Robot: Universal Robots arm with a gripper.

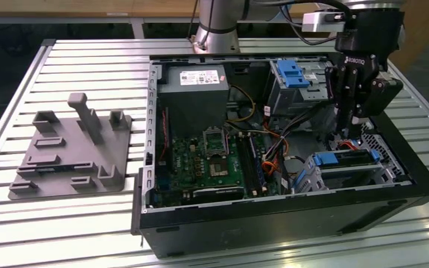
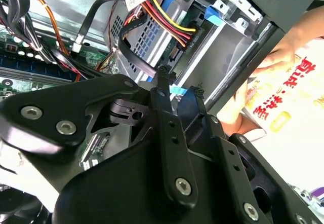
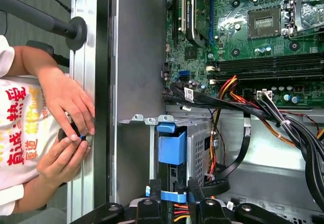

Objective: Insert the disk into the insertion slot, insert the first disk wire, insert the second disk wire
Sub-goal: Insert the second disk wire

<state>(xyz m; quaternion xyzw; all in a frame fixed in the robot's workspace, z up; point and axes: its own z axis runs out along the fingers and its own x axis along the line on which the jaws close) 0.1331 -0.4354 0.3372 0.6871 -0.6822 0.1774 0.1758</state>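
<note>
**Claw down at the drive cage, nothing in its grip**

The claw (image 1: 348, 137) is deep inside the open computer case (image 1: 274, 218), at the exterior view's right, right above the disk (image 1: 343, 160). The disk sits in the insertion slot (image 1: 309, 177), with its bright blue carrier showing against the perforated grey metal.

In the first wrist view the black fingers (image 3: 153, 191) stand part open, with the blue end of the disk carrier beyond them. The gap between them is empty. Yellow, red and black wires (image 2: 169, 21) run to the cage just past the fingertips in the second wrist view.

Now for the writing. There's a white sticker (image 1: 201, 78) on the grey power supply (image 1: 192, 100), but its print is too small to make out. White lettering runs down the claw's body.

A person's shirt (image 3: 17, 133) carries bold red characters. Their hands (image 3: 68, 102) rest at the counter's edge, outside the case wall.

Well apart, on the slatted counter (image 1: 87, 223) at the exterior view's left, lies a grey fixture plate (image 1: 69, 162).
</note>
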